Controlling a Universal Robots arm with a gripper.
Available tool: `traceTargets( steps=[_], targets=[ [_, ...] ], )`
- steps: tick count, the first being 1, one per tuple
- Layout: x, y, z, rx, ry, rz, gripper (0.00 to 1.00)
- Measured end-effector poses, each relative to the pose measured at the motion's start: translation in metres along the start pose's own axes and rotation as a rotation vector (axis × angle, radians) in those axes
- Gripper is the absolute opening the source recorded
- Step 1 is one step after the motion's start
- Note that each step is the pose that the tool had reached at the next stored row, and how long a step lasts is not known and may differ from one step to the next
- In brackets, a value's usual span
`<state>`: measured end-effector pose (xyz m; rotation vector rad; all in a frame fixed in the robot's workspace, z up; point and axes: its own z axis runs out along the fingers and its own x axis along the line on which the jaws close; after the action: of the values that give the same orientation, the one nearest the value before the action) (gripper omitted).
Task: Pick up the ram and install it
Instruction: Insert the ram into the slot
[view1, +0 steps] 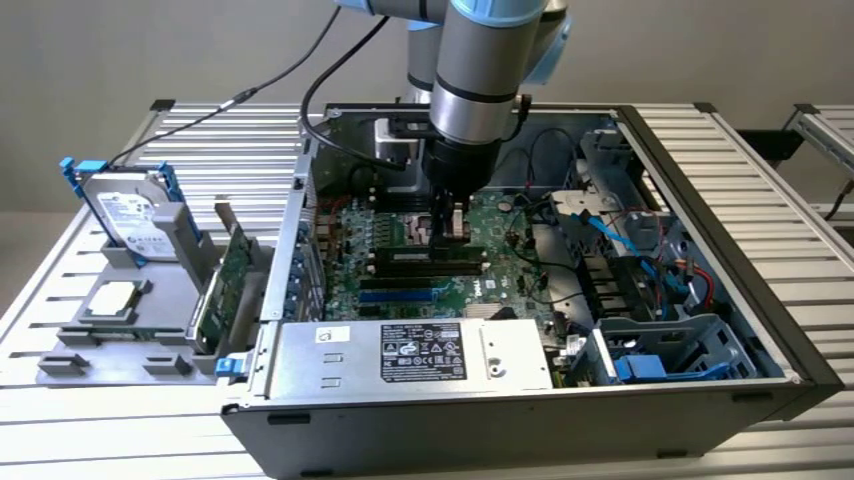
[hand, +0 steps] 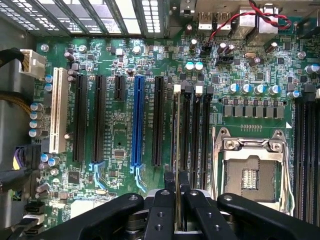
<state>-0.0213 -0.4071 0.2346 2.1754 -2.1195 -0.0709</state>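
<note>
Wrist view: gripper (hand: 177, 185) clenched on the ram (hand: 177, 130), held edge-on along the black slots (hand: 206, 135) beside the processor socket (hand: 250, 170).

The gripper (hand: 176, 186) pinches the ram (hand: 178, 135) edge-on over the motherboard's (hand: 120, 125) black memory slots (hand: 199, 135), beside the empty CPU socket (hand: 250, 175).

arm (view1: 483, 60): silver-and-blue segment, near vertical, coming down from above
wrist (view1: 462, 160): black section under the silver tube, pointing straight down
gripper (view1: 451, 218): low, aimed downward
fingers (hand: 169, 186): two, black, almost together, clamped on the ram (hand: 177, 130), held edge-on between them
finger links (hand: 107, 215): black, splayed out on both sides
</note>
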Motion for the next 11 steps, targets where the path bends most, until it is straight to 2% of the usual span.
traceTargets(
  steps=[3, 7, 11],
  targets=[
    [0.0000, -0.0001, 0.0008, 0.0006, 0.0012, 0.000, 0.14],
    [0.0000, -0.0001, 0.0015, 0.0070, 0.0019, 0.000, 0.14],
    [-0.0001, 0.0011, 0.0021, 0.0084, 0.0015, 0.000, 0.14]
  ],
)
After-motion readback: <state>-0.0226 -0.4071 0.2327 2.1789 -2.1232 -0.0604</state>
